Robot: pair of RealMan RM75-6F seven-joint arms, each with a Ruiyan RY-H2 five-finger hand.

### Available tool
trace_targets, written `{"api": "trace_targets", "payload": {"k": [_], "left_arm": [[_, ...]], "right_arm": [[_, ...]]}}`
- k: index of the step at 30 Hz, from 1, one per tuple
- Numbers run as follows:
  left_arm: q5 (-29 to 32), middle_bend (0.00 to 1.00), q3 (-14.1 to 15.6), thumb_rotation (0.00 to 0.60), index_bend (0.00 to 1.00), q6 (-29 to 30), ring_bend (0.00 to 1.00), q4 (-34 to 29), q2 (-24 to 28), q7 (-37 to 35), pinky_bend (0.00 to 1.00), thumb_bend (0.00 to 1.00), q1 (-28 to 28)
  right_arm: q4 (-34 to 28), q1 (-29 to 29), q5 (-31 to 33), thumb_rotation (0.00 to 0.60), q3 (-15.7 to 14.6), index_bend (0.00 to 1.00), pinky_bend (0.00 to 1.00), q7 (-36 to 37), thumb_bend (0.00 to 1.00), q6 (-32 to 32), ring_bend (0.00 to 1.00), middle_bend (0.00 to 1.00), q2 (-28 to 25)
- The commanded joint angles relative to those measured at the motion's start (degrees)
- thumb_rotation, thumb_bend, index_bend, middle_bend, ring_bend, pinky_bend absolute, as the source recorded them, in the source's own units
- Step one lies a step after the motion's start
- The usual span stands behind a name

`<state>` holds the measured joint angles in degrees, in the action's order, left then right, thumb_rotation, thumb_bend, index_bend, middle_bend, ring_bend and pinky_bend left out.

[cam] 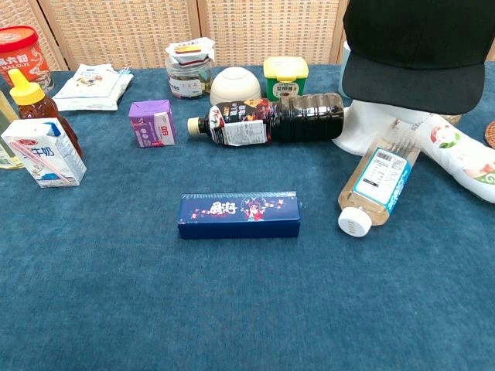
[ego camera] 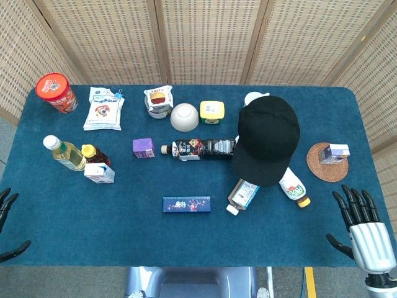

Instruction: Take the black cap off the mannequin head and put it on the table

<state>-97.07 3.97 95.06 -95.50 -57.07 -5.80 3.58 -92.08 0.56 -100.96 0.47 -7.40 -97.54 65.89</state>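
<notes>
The black cap (ego camera: 268,138) sits on the white mannequin head (ego camera: 254,98), its brim pointing toward the table's front; the chest view shows the cap (cam: 418,46) at the top right over the mannequin's white base (cam: 363,133). My right hand (ego camera: 363,231) hovers at the table's front right corner with fingers spread and nothing in it, well clear of the cap. Only the dark fingertips of my left hand (ego camera: 7,225) show at the left edge, apart and holding nothing. Neither hand appears in the chest view.
A dark bottle (ego camera: 200,148) lies left of the mannequin, with a clear bottle (ego camera: 243,195) and a white bottle (ego camera: 293,187) lying under the brim. A blue box (ego camera: 187,204) lies front centre. A wicker coaster (ego camera: 327,162) with a small carton is at right. Cartons, bottles, bowl and jars fill the back left.
</notes>
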Motion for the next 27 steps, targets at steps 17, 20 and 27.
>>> {"api": "trace_targets", "payload": {"k": [17, 20, 27], "left_arm": [[-3.4, 0.0, 1.5, 0.6, 0.0, 1.1, 0.0, 1.3, 2.4, -6.2, 0.0, 0.04, -0.3], [-3.3, 0.0, 1.6, 0.6, 0.0, 1.1, 0.0, 1.5, 2.9, -7.8, 0.0, 0.04, -0.4], [-3.7, 0.0, 1.9, 0.6, 0.0, 0.9, 0.0, 1.9, 3.4, -9.0, 0.0, 0.03, -0.7]], "right_arm": [[4.0, -3.1, -4.1, 0.6, -0.1, 0.03, 0.0, -0.5, 0.0, 2.5, 0.0, 0.03, 6.3], [4.6, -4.7, -4.6, 0.6, 1.0, 0.05, 0.0, -2.1, 0.0, 3.6, 0.0, 0.05, 9.3], [6.8, -8.0, -4.3, 0.6, 3.5, 0.07, 0.0, -7.3, 0.0, 6.3, 0.0, 0.08, 15.3]]}}
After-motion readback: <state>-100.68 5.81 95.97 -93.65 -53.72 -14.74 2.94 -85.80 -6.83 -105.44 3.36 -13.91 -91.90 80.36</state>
